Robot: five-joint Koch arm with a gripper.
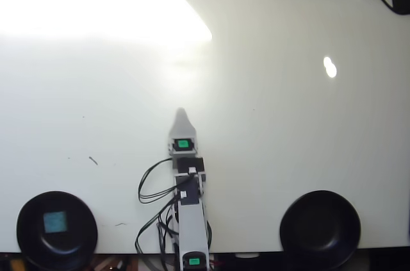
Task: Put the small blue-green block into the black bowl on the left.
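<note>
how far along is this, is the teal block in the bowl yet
Looks done: the small blue-green block lies inside the black bowl at the overhead view's lower left. Nothing is in hand; the gripper points up the middle of the table, well clear of both bowls, and its jaws show only one tip. Nothing visible is left.

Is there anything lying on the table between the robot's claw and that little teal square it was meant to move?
Nothing visible does. The small blue-green block already lies inside the black bowl at lower left in the overhead view; only bare table separates it from the gripper.
</note>
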